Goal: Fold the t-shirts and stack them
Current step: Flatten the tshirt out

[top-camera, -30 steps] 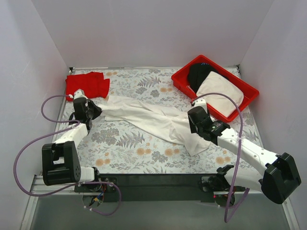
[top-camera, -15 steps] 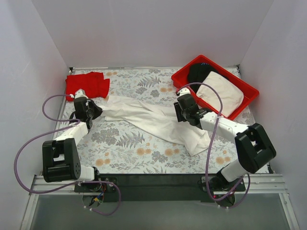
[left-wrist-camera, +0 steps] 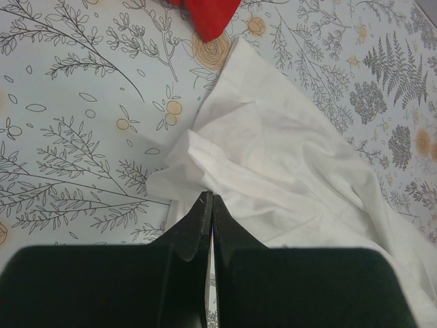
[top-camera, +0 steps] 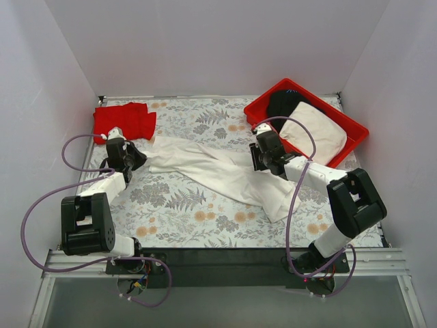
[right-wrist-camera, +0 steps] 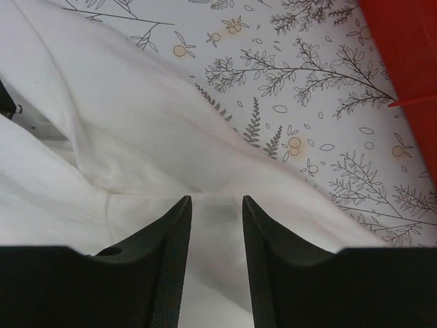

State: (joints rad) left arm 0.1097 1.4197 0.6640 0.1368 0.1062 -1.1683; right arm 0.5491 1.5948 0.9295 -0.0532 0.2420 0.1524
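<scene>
Top external view: white t-shirt (top-camera: 218,171), unfolded, lying rumpled in a diagonal band across the floral tabletop (top-camera: 184,208); red t-shirt (top-camera: 126,121), folded, at the far left corner, probably the base of the stack. Left hand (top-camera: 133,156) at the white shirt's left end. Right hand (top-camera: 258,156) over the shirt's far right edge, near the red tray (top-camera: 360,133), which holds an off-white garment (top-camera: 314,137) and a black garment (top-camera: 283,102). Left wrist view: fingers pressed together, pinching a bunched corner of white cloth, apparently to anchor that end for spreading; the red shirt's tip lies just beyond. Right wrist view: fingers spread low over a ridge of white cloth, nothing gripped, contact not discernible; judged poised for a second hold so the shirt can be drawn flat.
</scene>
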